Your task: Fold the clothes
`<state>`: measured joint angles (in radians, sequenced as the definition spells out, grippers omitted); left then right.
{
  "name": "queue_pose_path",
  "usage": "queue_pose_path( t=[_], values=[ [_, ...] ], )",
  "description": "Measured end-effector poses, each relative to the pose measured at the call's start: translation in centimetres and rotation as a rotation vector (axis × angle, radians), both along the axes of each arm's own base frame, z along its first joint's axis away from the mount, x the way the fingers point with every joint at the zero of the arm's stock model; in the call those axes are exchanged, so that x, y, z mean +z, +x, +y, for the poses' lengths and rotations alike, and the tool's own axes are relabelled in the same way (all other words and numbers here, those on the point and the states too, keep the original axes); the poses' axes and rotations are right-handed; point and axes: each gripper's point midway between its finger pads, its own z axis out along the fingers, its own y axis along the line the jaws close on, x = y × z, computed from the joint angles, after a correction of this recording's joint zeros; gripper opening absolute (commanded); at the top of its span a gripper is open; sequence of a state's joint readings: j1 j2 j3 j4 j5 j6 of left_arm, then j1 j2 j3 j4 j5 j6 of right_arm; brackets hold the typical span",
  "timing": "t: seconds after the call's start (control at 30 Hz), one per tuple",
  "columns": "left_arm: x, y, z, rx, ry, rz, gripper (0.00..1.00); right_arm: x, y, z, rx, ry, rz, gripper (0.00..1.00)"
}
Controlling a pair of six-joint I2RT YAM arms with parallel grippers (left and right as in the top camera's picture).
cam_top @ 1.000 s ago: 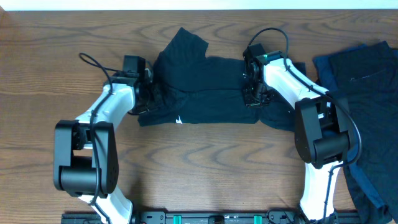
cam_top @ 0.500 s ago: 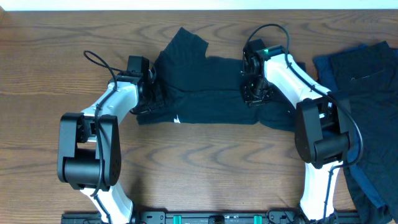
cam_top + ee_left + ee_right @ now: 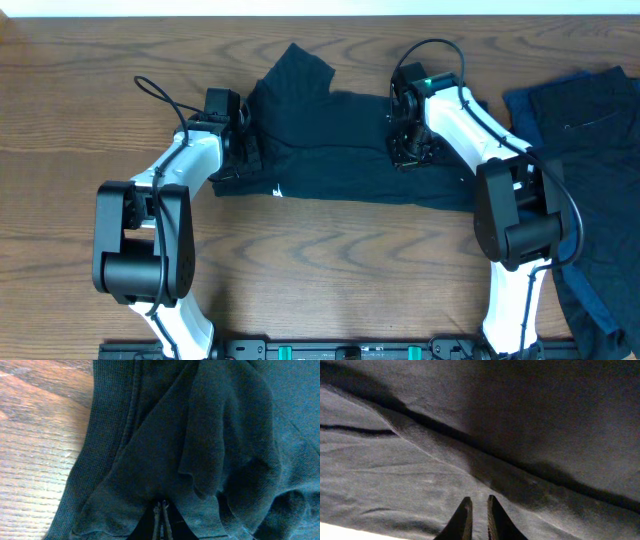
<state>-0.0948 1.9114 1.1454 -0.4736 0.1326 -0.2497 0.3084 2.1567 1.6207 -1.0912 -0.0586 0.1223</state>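
A dark navy T-shirt [image 3: 330,140] lies spread across the middle of the table, one sleeve pointing to the far edge and a small white label [image 3: 278,190] at its near hem. My left gripper [image 3: 245,150] sits on the shirt's left side. In the left wrist view its fingers [image 3: 161,506] are pressed together with folds of the T-shirt [image 3: 200,435] bunched around them. My right gripper [image 3: 408,150] sits on the shirt's right part. Its fingers [image 3: 477,502] are almost together on the T-shirt [image 3: 420,475]. More dark clothes [image 3: 590,180] with a brighter blue piece [image 3: 520,110] lie at the right.
The wooden table [image 3: 320,260] shows bare in front of the shirt and at the far left. The pile at the right runs off the table's right and near edges. Both arms' bases stand at the near edge.
The left arm shifted slightly right and toward the far edge. The shirt's near hem has straightened and spread toward the left, and the white label moved a little left.
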Motion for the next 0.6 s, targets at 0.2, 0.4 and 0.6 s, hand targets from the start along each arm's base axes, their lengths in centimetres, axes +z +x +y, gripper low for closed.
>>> queue_pose_path(
  t=[0.2,0.4,0.6],
  values=[
    [0.0,0.0,0.1,-0.01,0.008,-0.002,0.06,0.0,-0.2,-0.1,-0.002,-0.005,0.008,0.01],
    [0.0,0.0,0.1,-0.013,0.009,-0.003,0.06,-0.5,0.0,-0.5,-0.001,-0.024,-0.006,0.01],
    [0.0,0.0,0.1,-0.013,0.009,-0.003,0.06,-0.7,1.0,-1.2,0.0,-0.067,-0.054,0.01]
  ],
)
